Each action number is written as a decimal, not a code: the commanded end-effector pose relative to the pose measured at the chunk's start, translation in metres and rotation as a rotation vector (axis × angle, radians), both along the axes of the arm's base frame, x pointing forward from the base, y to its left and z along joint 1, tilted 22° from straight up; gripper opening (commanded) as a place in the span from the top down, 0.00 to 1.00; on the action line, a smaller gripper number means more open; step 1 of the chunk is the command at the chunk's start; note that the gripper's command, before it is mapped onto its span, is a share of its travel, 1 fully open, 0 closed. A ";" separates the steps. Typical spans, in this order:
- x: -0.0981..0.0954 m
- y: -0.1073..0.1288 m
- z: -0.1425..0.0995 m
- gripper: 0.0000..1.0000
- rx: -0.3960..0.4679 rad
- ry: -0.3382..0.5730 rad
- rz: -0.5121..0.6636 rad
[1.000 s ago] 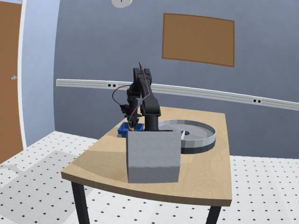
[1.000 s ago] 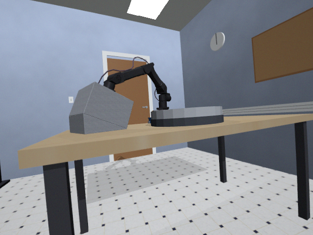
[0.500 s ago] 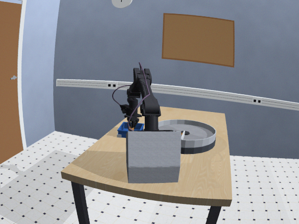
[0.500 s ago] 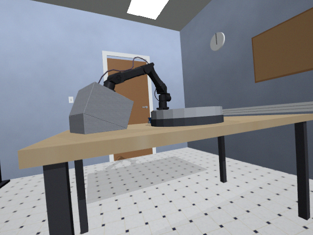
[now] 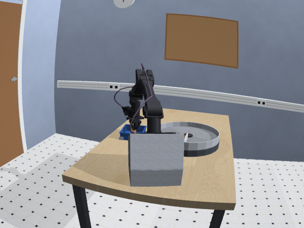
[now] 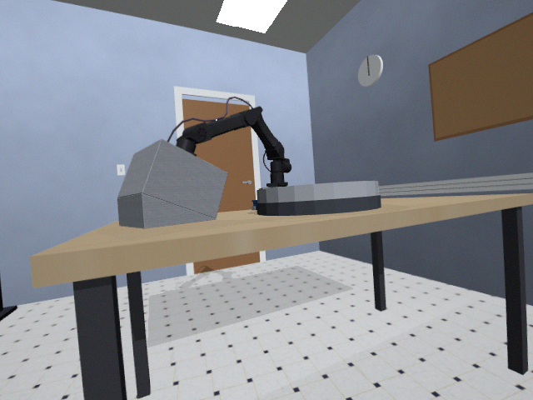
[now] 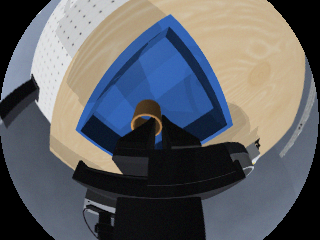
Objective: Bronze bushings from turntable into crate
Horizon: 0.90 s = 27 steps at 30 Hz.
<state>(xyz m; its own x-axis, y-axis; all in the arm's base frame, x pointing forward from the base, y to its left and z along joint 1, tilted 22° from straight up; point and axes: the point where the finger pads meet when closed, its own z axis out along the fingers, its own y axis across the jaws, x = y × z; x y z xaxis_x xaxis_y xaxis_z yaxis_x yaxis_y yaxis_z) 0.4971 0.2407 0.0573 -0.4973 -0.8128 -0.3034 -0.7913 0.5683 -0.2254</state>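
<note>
My gripper (image 7: 158,118) is shut on a bronze bushing (image 7: 146,115) and holds it upright above the blue crate (image 7: 156,87). In the wrist view the crate's inside looks empty below the bushing. In the top view the gripper (image 5: 134,129) hangs over the crate (image 5: 132,131) at the table's far left, beside the arm's base. The grey turntable (image 5: 194,138) lies to the right of the arm. A small bronze part (image 5: 184,134) shows near its hub. In the exterior view the gripper's fingertips are hidden behind the turntable, which shows edge-on.
A large grey box (image 5: 156,158) stands on the table in front of the arm and hides part of the crate and the turntable. It also shows in the exterior view (image 6: 170,187). The turntable has a raised rim.
</note>
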 end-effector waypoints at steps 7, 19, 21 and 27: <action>0.004 -0.005 0.005 0.84 0.015 -0.008 -0.005; 0.004 -0.005 0.005 0.84 0.015 -0.008 -0.005; 0.004 -0.005 0.005 0.84 0.015 -0.008 -0.005; 0.004 -0.005 0.005 0.84 0.015 -0.008 -0.005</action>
